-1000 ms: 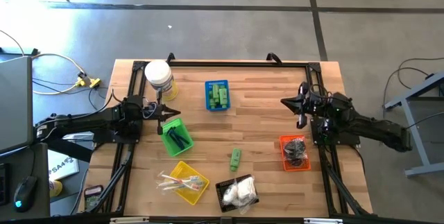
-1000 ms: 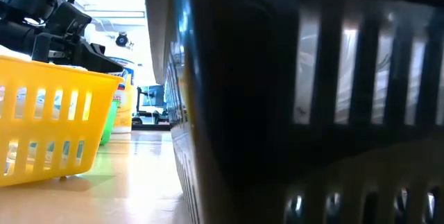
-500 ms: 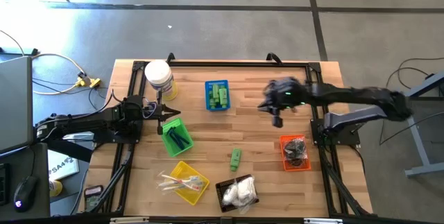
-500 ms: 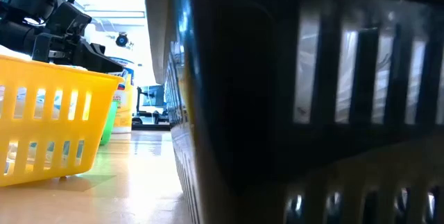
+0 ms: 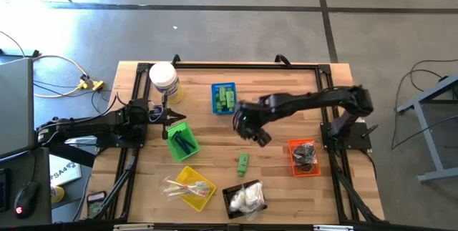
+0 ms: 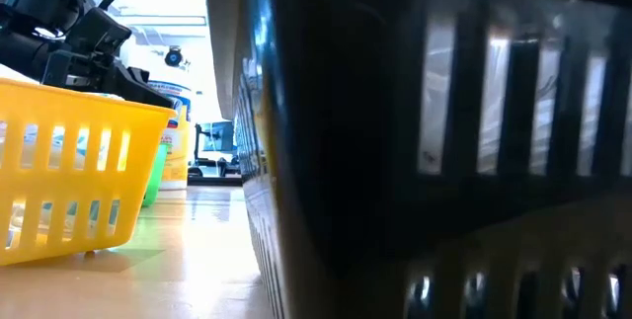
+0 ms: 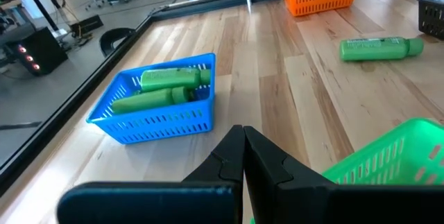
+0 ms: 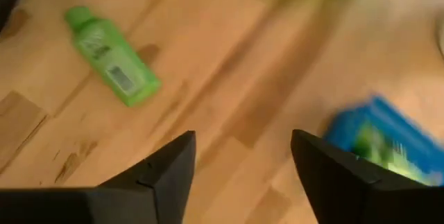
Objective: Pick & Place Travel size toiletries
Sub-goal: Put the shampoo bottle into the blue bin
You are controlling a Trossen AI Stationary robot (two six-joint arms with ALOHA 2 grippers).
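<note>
Green bottle, loose on the tabletop, lower centre of the high view. Right tool: swung in from the right edge within the last second, now high and off to one side of the bottle, fingers spread, empty. Judged: pickup approach begun. Left tool: closed, empty, by green basket.

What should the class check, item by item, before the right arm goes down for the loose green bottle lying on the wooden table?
1. Right gripper open: ok.
2. Loose bright green plastic bottle lying free on the wooden table, apart from the baskets: ok.
3. Right gripper directly above the bottle: not ok, it is off to one side.
4. Small blue rectangular mesh basket has spare room: cannot tell.
5. Left gripper shut, away from the bottle, near the small green mesh basket: ok.
</note>
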